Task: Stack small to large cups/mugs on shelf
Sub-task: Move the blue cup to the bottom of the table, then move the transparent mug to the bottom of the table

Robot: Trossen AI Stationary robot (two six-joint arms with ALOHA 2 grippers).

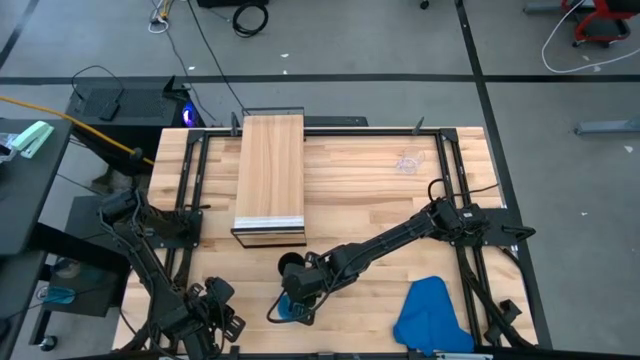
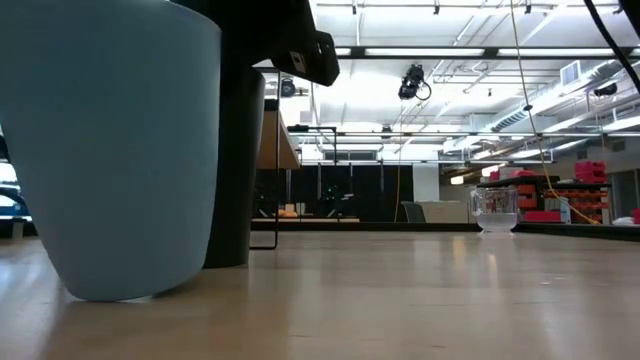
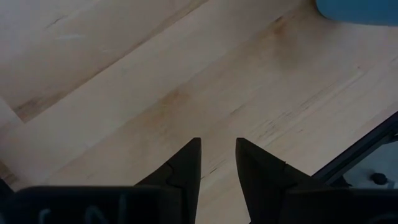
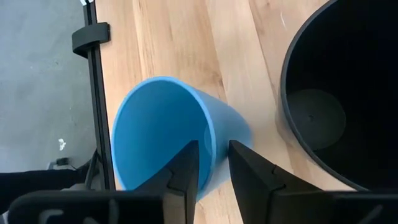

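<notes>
The bright blue cup (image 1: 289, 309) is tilted near the table's near edge, looming large in the low view (image 2: 110, 150). The tall black cup (image 1: 291, 266) stands just behind it, open end up (image 4: 336, 93). My right gripper (image 1: 298, 294) reaches in from the right and is part open around the blue cup's rim (image 4: 214, 152). The small clear cup (image 1: 407, 160) stands far off toward the far right (image 2: 496, 208). The light-wood shelf (image 1: 270, 175) lies at the table's far left-centre. My left gripper (image 1: 222, 316) waits at the near left corner, slightly open (image 3: 217, 146). My right gripper has the blue cup's rim wall (image 4: 213, 138) on the side toward the black cup, one finger (image 4: 189, 163) inside the cup and the other (image 4: 244, 167) outside. The fingers come from above, slanting down. The cup leans with its base not flat on the table (image 2: 130, 293).
A blue cloth (image 1: 430, 315) lies crumpled at the near right corner. Black frame rails (image 1: 196, 180) run along the table's left and right sides. Bare wood lies between the cups and the shelf's pale front edge (image 1: 268, 222).
</notes>
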